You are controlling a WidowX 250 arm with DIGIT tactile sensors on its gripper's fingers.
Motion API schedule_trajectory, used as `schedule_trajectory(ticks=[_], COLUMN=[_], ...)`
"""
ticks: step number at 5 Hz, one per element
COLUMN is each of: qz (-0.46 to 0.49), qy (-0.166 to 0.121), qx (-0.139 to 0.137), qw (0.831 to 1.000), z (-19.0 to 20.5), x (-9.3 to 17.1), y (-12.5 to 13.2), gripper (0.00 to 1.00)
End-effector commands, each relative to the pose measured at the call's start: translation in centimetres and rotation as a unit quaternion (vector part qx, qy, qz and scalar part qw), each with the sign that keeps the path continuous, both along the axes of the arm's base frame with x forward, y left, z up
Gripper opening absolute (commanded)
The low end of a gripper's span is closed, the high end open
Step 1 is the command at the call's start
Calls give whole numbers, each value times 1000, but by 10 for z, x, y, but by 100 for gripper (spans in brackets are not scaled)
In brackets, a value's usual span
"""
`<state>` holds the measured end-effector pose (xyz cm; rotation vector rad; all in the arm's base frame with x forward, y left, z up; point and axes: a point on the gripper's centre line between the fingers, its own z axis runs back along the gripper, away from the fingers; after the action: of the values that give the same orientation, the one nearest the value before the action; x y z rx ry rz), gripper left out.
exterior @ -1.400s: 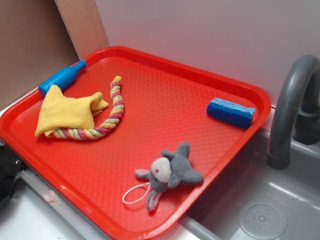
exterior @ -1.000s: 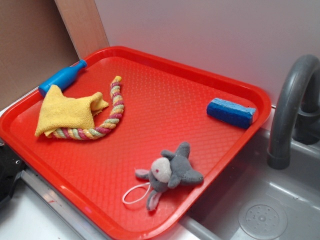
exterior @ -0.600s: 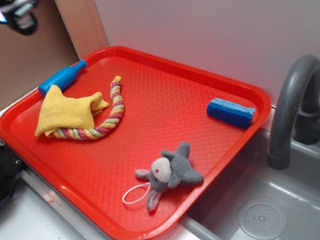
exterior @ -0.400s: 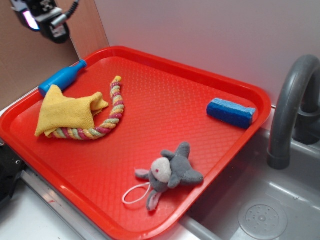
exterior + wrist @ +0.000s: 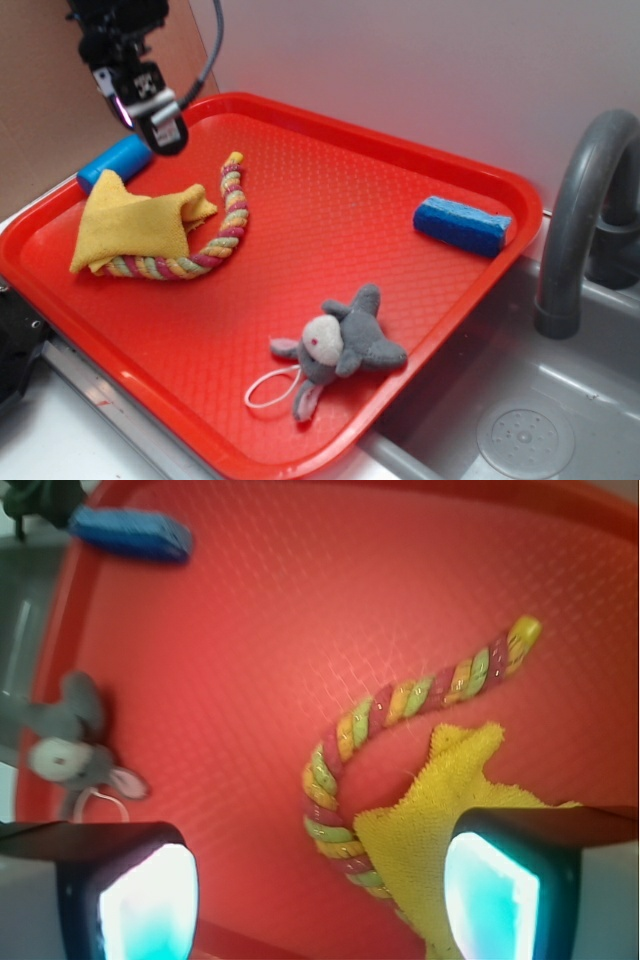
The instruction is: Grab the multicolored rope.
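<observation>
The multicolored rope (image 5: 228, 222) lies curved on the left half of the red tray (image 5: 340, 190), its lower end tucked under a yellow cloth (image 5: 135, 225). My gripper (image 5: 160, 128) hangs in the air over the tray's left half, above the cloth and apart from the rope. In the wrist view the rope (image 5: 345, 735) arcs across the tray (image 5: 230, 630) below me. The cloth (image 5: 440, 825) covers its near end. My gripper (image 5: 320, 900) is open, its two lit pads (image 5: 145, 905) wide apart with nothing held between them.
A blue cylinder (image 5: 112, 160) lies at the tray's back left, partly hidden behind the gripper. A blue sponge (image 5: 462, 225) sits at the back right and a grey plush toy (image 5: 340, 345) with a white cord loop near the front. A grey faucet (image 5: 575, 220) and sink (image 5: 520, 430) stand right of the tray.
My gripper came in from the top left corner and has dropped down and to the right, over the rope and cloth. Nothing on the tray has moved.
</observation>
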<state>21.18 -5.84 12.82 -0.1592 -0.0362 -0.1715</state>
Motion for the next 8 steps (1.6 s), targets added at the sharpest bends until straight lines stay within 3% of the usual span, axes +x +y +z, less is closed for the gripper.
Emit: schedule_trajectory(ticks=[1, 3, 4, 5, 7, 8], qz=[-76, -91, -55, -54, -104, -117], qy=[-3, 34, 54, 70, 76, 68], qx=[16, 54, 57, 71, 70, 78], qw=[997, 994, 995, 994, 989, 988], z=[-32, -70, -84, -95, -101, -101], x=[4, -3, -8, -11, -20, -22], y=[-29, -30, -7, -4, -36, -43], gripper=[100, 100, 100, 100, 100, 33])
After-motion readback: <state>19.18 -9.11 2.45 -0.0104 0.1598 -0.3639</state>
